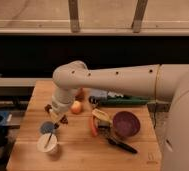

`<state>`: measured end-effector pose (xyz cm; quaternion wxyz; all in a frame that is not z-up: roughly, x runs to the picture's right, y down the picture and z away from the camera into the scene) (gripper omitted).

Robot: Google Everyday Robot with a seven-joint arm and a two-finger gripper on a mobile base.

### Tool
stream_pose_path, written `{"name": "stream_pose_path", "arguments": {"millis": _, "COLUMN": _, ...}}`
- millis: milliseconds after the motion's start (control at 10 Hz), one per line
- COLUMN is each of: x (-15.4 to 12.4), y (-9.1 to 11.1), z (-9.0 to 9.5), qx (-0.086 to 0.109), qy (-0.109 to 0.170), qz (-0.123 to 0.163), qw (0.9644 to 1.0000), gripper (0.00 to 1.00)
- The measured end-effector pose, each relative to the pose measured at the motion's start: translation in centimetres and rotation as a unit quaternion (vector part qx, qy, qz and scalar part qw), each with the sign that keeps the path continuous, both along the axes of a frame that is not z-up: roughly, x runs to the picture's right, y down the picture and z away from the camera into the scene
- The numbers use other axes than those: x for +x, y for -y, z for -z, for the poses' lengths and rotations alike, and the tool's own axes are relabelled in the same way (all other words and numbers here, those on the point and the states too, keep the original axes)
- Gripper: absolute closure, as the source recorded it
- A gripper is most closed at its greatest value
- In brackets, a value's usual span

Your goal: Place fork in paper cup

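The jaws are closed, the gripper hanging well above the left part of the wooden surface, above a small blue-grey cup. Whether they pinch anything cannot be made out. Below, near the surface's front left corner, stands the paper cup with the fork leaning inside it, the handle slanting up towards the jaws. Right of the gripper lies an orange fruit. Further right sit a purple bowl, a carrot-like orange stick and a black-handled utensil. A green object lies behind the bowl.
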<state>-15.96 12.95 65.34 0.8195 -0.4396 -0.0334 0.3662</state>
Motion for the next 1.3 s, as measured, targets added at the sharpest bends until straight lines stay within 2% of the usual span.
{"name": "stream_pose_path", "arguments": {"millis": 500, "x": -0.9, "y": -0.9, "z": -0.2, "qx": -0.011, "qy": 0.008, "qz": -0.004, "qw": 0.9999, "gripper": 1.00}}
{"name": "stream_pose_path", "arguments": {"millis": 1300, "x": -1.6, "y": -2.3, "z": -1.9, "qx": -0.033, "qy": -0.006, "qz": 0.000, "qw": 0.9994, "gripper": 1.00}}
